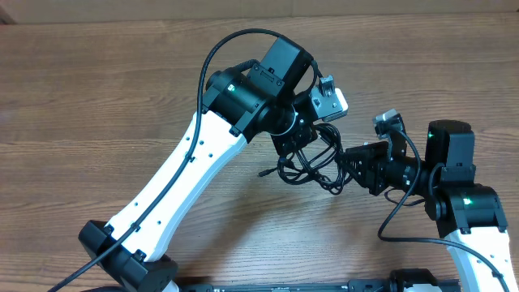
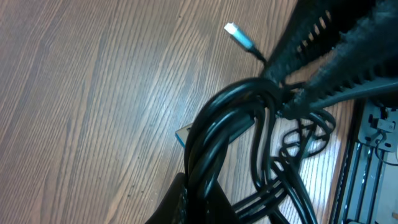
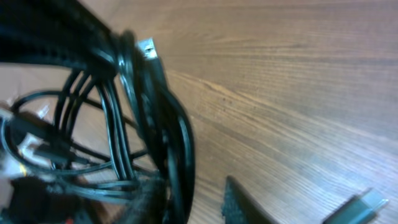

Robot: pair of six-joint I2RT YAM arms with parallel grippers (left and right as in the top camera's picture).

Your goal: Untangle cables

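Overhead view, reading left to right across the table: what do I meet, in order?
left arm → cables, in one tangle with a plug tip poking out on its left → right arm

Overhead is bright, evenly lit from above; we see only soft shadows on the table (image 1: pixel 97 97). The right wrist view goes blurry up close: cables (image 2: pixel 217 143) smeared, out of focus. We note pale glare on the table, left wrist view, lower right.
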